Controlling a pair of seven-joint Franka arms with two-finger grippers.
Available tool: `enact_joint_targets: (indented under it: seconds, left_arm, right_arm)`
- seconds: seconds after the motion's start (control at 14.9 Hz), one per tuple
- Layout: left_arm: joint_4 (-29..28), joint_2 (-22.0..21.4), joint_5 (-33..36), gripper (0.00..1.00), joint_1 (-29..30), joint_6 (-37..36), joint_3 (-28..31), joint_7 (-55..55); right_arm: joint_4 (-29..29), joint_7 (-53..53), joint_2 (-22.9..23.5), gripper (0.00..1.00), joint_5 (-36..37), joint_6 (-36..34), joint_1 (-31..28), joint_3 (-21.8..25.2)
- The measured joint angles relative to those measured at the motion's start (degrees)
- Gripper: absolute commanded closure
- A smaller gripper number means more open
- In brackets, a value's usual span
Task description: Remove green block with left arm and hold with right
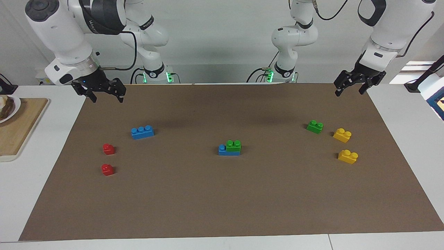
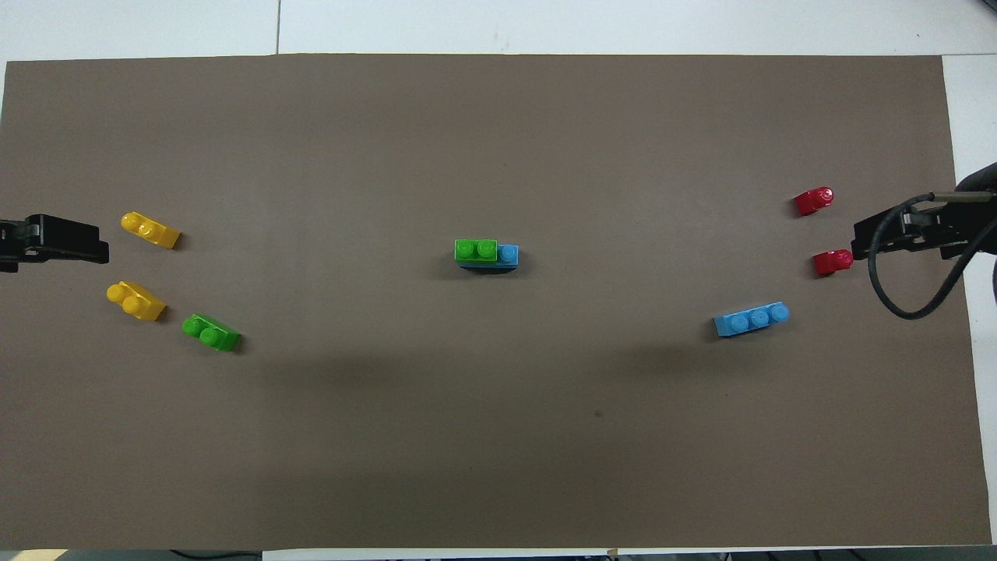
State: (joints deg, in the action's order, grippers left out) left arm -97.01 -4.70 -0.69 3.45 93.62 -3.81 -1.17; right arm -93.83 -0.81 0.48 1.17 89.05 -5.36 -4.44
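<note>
- Green block [image 1: 233, 145] sits on a blue brick [image 1: 229, 150] at the middle of the brown mat [image 1: 222, 201], covering two of its studs.
- My left gripper [image 1: 351, 88] hangs over the middle of the mat's short edge at my left arm's end, fingers spread wide, holding nothing.
- My right gripper [image 1: 107, 96] hangs over the middle of the short edge at my right arm's end, also wide and empty.
- A second green brick [image 1: 314, 126] lies beside two yellow bricks [image 1: 342, 135].

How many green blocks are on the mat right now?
2. One green block sits stacked on a blue block at the mat's middle. The other green block lies loose toward the left arm's end, beside two yellow blocks. None appears hidden.
</note>
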Motion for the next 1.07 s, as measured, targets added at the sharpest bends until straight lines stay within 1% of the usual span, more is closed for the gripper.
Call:
enact_joint_targets:
  seconds: [0.54, 0.67, 0.74, 0.87, 1.07]
  left_arm:
    - [0.0, 0.0, 0.0, 0.0, 0.0, 0.0, 0.0, 0.0]
    - [0.0, 0.0, 0.0, 0.0, 0.0, 0.0, 0.0, 0.0]
    - [0.0, 0.0, 0.0, 0.0, 0.0, 0.0, 0.0, 0.0]
    - [0.0, 0.0, 0.0, 0.0, 0.0, 0.0, 0.0, 0.0]
    - [0.0, 0.0, 0.0, 0.0, 0.0, 0.0, 0.0, -0.1]
  right_arm:
    - [0.0, -0.1, 0.0, 0.0, -0.1, 0.0, -0.1, 0.0]
    - [0.0, -1.7, 0.0, 0.0, -0.3, 0.0, 0.0, 0.0]
    - [-0.1, -5.6, 0.0, 0.0, -0.4, 0.2, 0.0, 0.0]
    - [-0.6, -17.9, 0.0, 0.0, -1.3, 1.4, 0.0, -0.1]
    - [-1.9, -36.0, 0.0, 0.02, -4.8, 2.3, 0.5, -0.2]
